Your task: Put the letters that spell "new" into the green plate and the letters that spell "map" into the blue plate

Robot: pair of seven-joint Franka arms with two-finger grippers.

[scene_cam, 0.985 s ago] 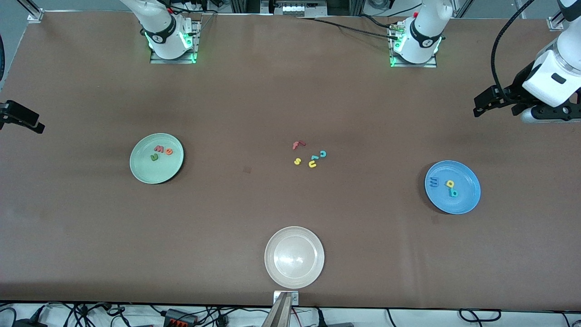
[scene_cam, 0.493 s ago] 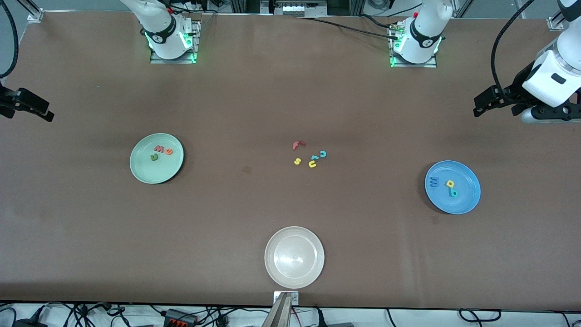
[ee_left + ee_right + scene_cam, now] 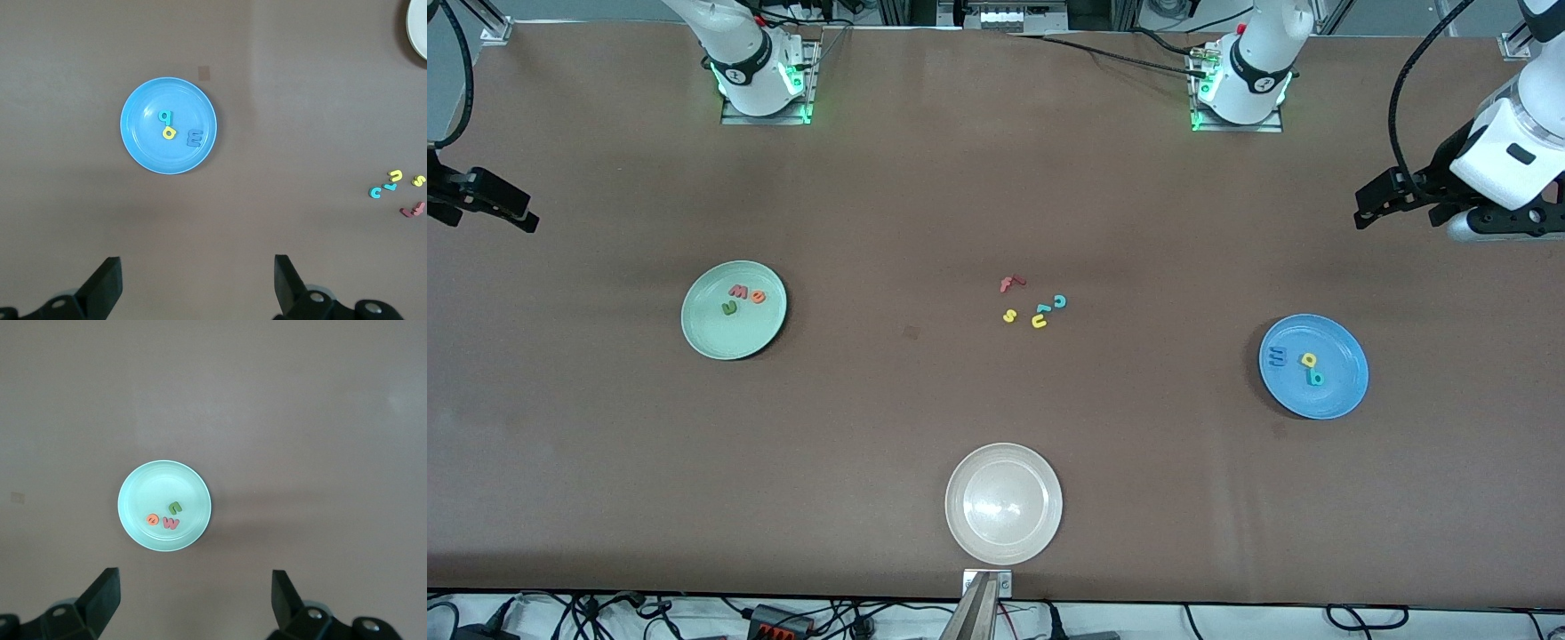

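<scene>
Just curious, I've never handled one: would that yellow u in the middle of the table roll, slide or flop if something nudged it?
The yellow u lies flat, so it probably slides rather than rolls. It looks tiny, likely very light, and may bump the teal letter beside it. Its thick shape suggests little flopping.

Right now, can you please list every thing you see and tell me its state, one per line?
green plate: holds the n, e, w.
blue plate: holds the m, a, p.
whitish plate: empty.
spare letters: loose on the table, mid-table.
left gripper: open, holds nothing, high above the blue plate.
right gripper: open, holds nothing, high above the green plate.
</scene>
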